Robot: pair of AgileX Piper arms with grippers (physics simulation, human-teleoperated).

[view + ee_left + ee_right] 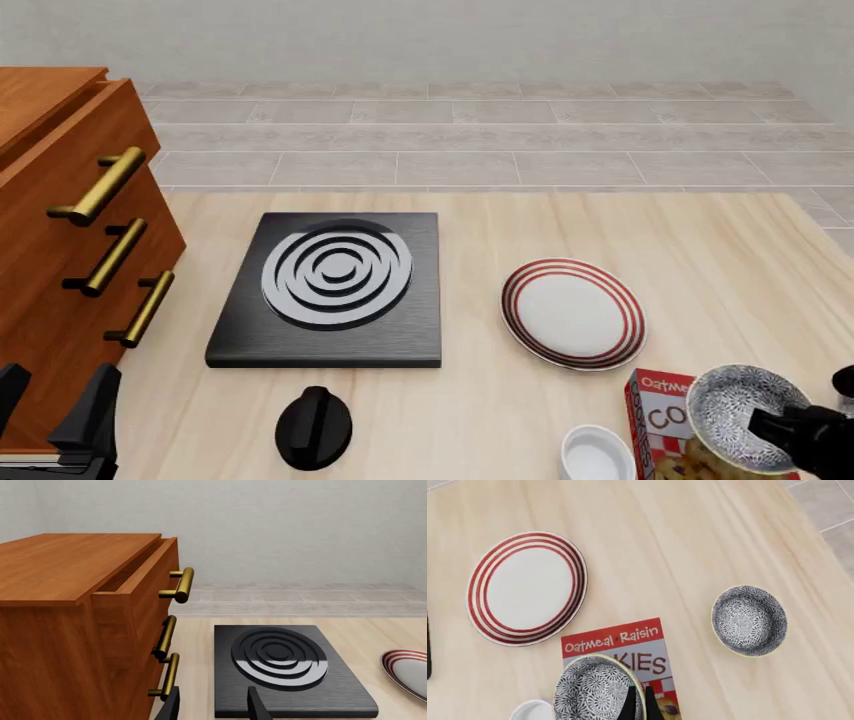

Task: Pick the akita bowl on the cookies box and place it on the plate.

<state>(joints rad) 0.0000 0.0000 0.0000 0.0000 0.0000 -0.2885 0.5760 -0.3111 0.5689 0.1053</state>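
Right claw (638, 702) pinches the akita bowl (745, 415) rim, fingers closed on its wall; bowl tilts above the cookies box (624, 655), near right. Plate (574, 313) waits centre-right. Left claw (213, 705) idle, open.

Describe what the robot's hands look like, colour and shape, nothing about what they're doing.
Both are plain matte black with no visible markings or cables. The left hand shows two flat, narrow, blade-like fingers. The right hand shows two slim dark fingers tapering to thin tips; from the front it looks like a blocky black body at the frame's lower right.
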